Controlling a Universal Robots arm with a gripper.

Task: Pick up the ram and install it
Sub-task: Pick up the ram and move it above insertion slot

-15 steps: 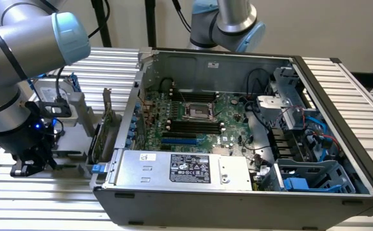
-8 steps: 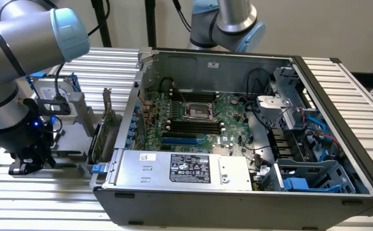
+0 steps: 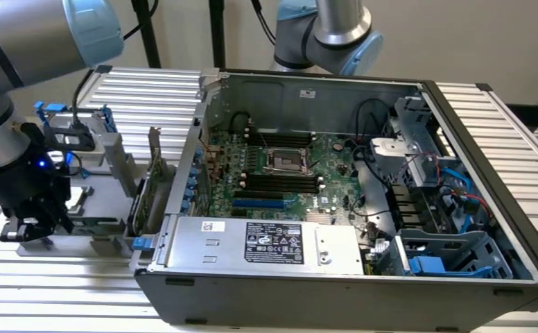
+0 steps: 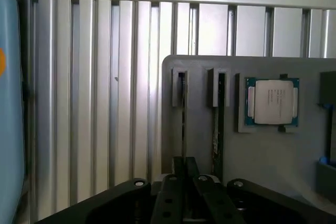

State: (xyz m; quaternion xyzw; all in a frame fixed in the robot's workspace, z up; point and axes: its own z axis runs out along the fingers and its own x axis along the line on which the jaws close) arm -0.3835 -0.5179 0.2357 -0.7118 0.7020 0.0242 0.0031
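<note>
The ram stands on edge in a slot of the grey holder, seen as a thin dark line. Its near end runs in between my black fingers. My gripper is shut on that stick, which still sits in its slot. A second thin green stick stands in the neighbouring slot. In the exterior view my gripper hangs low over the holder at that view's left, outside the open computer case. The black memory slots lie on the motherboard above and below the processor socket.
A square silver processor chip rests in a pocket of the holder beside the sticks. A tall expansion card stands between holder and case. The case's power supply and drive cage line its near side. The ribbed aluminium table surrounds everything.
</note>
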